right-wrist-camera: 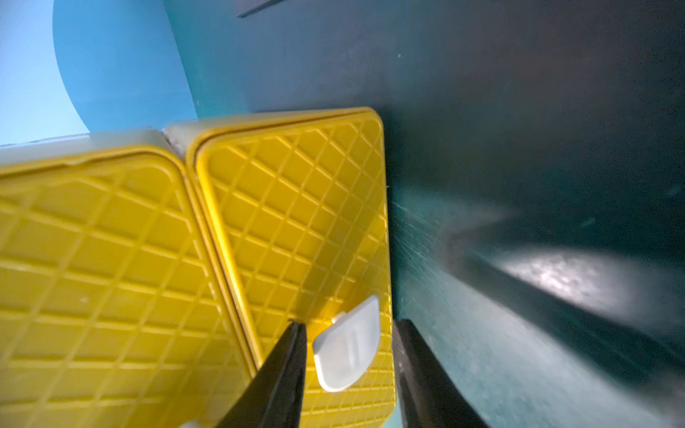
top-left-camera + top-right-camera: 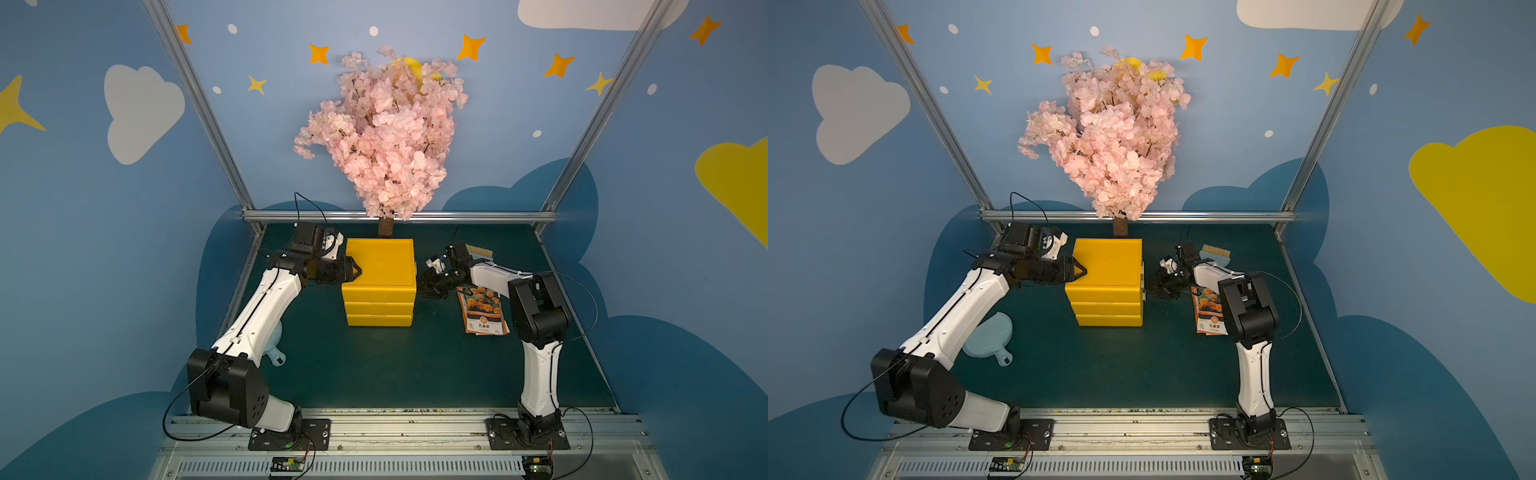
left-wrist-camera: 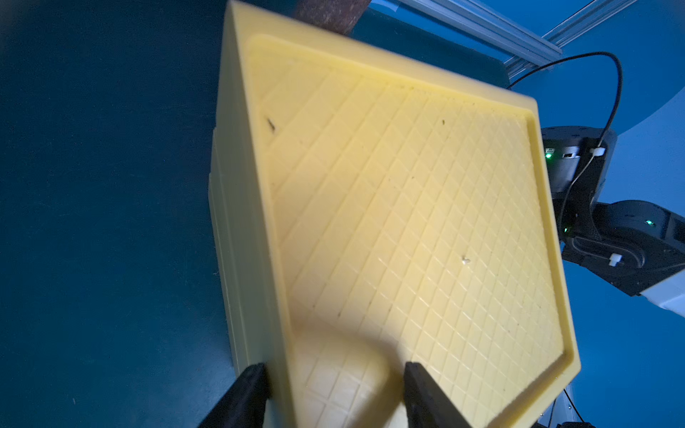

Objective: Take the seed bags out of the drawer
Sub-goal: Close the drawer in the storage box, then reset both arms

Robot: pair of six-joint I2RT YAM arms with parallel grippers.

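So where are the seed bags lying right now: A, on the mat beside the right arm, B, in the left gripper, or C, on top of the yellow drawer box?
A: the seed bags lie flat on the mat beside the right arm.

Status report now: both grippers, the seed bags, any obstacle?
Left gripper clamps cabinet top edge. Right gripper open around white drawer handle. Seed bags on mat. Drawers shut.
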